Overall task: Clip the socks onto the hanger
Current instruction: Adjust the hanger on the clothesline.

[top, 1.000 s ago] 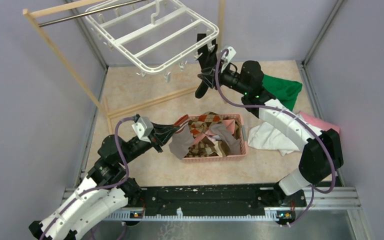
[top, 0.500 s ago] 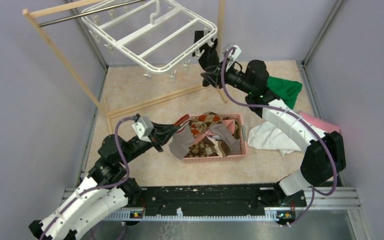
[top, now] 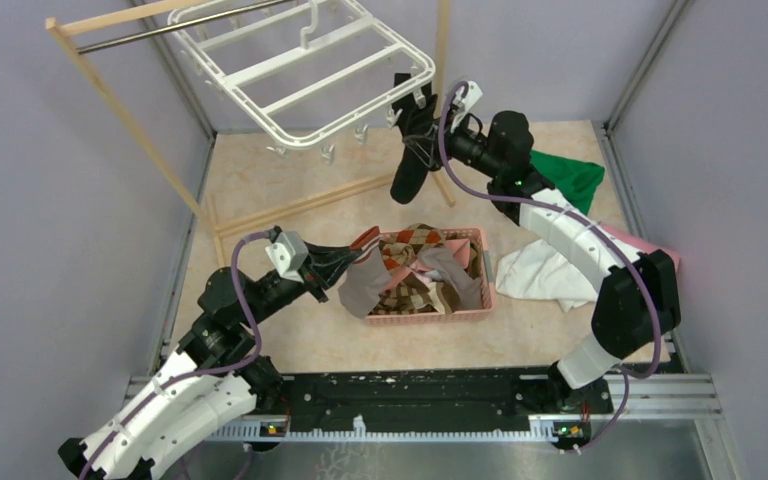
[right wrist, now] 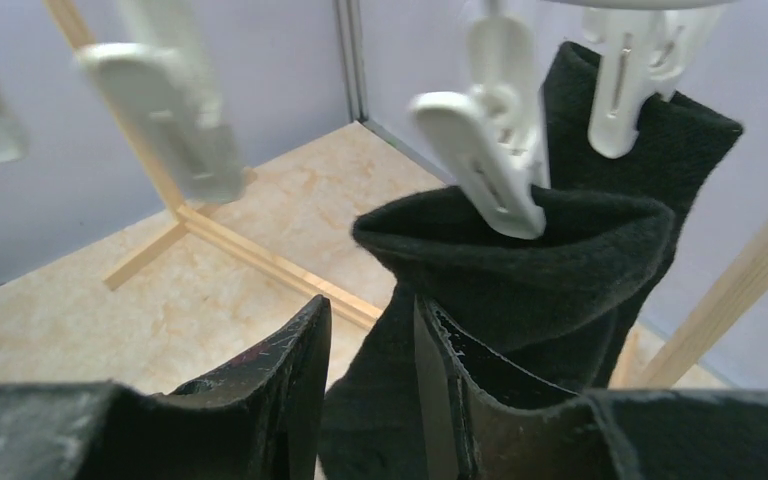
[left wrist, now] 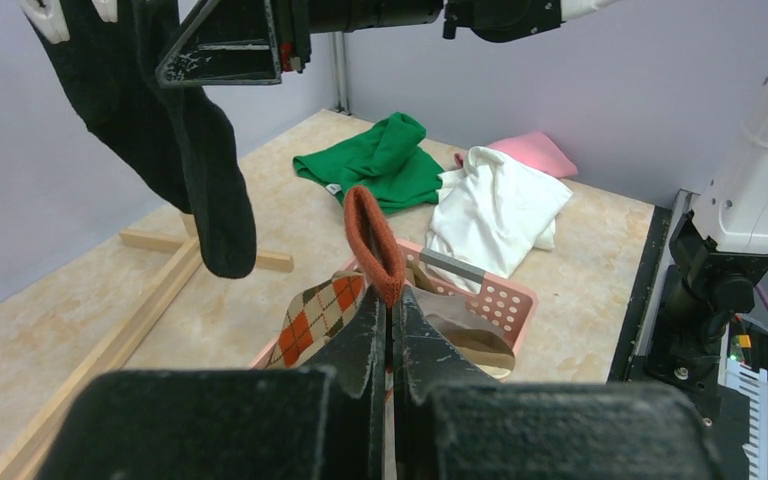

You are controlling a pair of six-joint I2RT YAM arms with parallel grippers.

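The white hanger (top: 300, 70) hangs tilted from the wooden rack's bar at the back. Two black socks (right wrist: 520, 260) dangle from its near-right clips (right wrist: 490, 160). My right gripper (right wrist: 370, 325) is open just below those clips, its jaws apart, with one sock's leg hanging in the gap and against the right finger. In the top view that sock (top: 407, 170) droops below the right gripper (top: 422, 125). My left gripper (left wrist: 390, 305) is shut on the orange-red cuff of a grey sock (left wrist: 320, 310), lifted over the pink basket (left wrist: 505, 300). More socks lie in the basket.
The wooden rack (top: 120, 110) has floor rails running across the back left. A green cloth (top: 570, 180), a white cloth (top: 535, 275) and a pink cloth (top: 640, 245) lie at the right. The pink basket (top: 430, 312) sits mid-table.
My right gripper's jaws have spread apart by the clips, and the black sock has dropped to hang long again. The hanger has swung slightly. The left arm has not moved.
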